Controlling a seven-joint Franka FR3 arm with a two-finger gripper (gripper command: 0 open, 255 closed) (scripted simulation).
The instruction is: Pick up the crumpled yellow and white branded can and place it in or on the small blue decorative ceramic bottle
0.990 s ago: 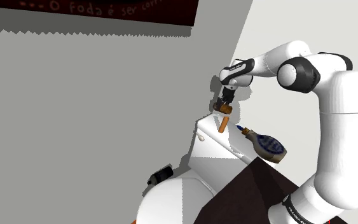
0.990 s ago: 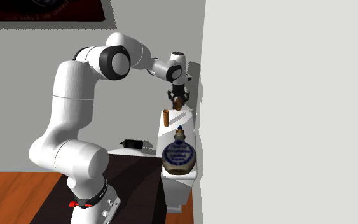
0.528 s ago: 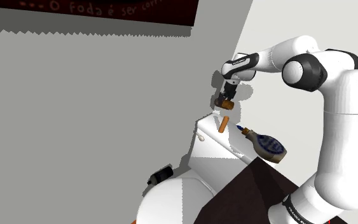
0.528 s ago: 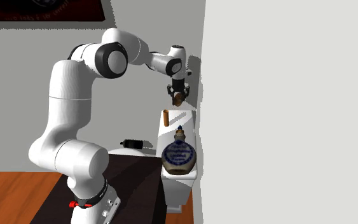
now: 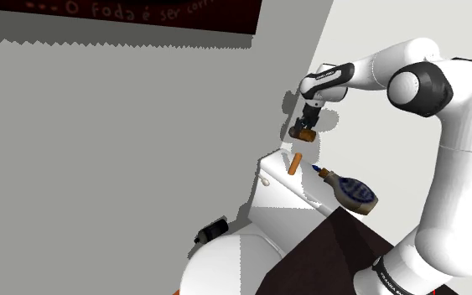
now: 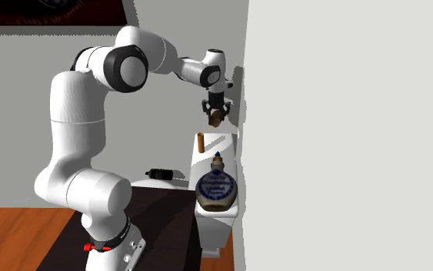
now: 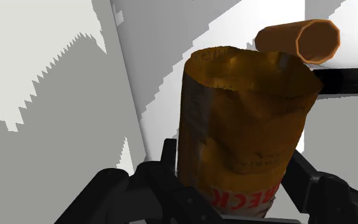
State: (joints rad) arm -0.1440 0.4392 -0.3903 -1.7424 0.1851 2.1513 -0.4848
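Grey walls corner behind a white ledge [image 5: 280,199]. Step in hand, by judgement: carrying to the blue bottle [image 5: 353,192]. Advisable: hold the clamp firm, pass high over the upright orange cylinder [image 5: 293,163], lower gently onto the bottle's broad side. Gripper [image 5: 303,131] fingers clasp the crumpled golden-brown can [image 7: 241,121] at its lower body, its dented top projecting beyond the tips, well above the ledge.

Side elevation: we see the white arm [image 5: 456,159] stand tall, elbow high, forearm reaching toward the shoulder view's left. The wrist points the black gripper [image 5: 304,127] downward, its fingers [image 7: 298,175] clasped on a crumpled can [image 7: 241,114].
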